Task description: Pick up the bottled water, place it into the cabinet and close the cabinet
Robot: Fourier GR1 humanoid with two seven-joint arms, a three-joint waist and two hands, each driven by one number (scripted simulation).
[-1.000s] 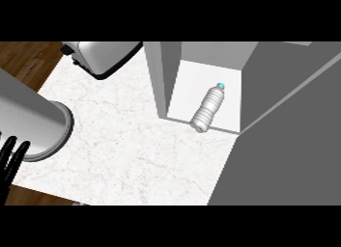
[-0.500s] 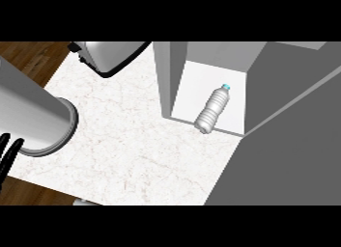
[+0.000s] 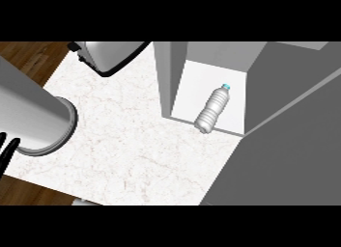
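Fingers of left hand (image 3: 2, 154), black, show at the far left edge, low in the head view. You have them straight and slightly spread, tips up, wrapped round nothing and touching nothing; only the fingers show, the palm is cut off by the edge.

Just right of them a thick grey cylinder stands with its round base on the left part of the counter (image 3: 144, 144).

The counter top is white with faint marbling. Brown wooden floor (image 3: 23, 53) shows past its left side, at upper left and again at lower left.

At the top, left of centre, a grey appliance (image 3: 108, 54) with a black base sits on the counter's far edge, partly cut off by the frame. No writing on it can be made out.

Right of centre stands the cabinet (image 3: 170, 77), with grey walls and a white floor inside, and its opening faces you.

The bottled water (image 3: 212, 110) lies on its side on that white floor, inside the cabinet and near the front lip. Its base points toward you and its light blue cap (image 3: 226, 87) points away and slightly right. The body is clear and ribbed. You cannot read any label or brand on it.

The bottle lies about midway between the side walls. The cabinet door (image 3: 294, 144), a broad plain grey panel, stands open and fills the right side of the view.
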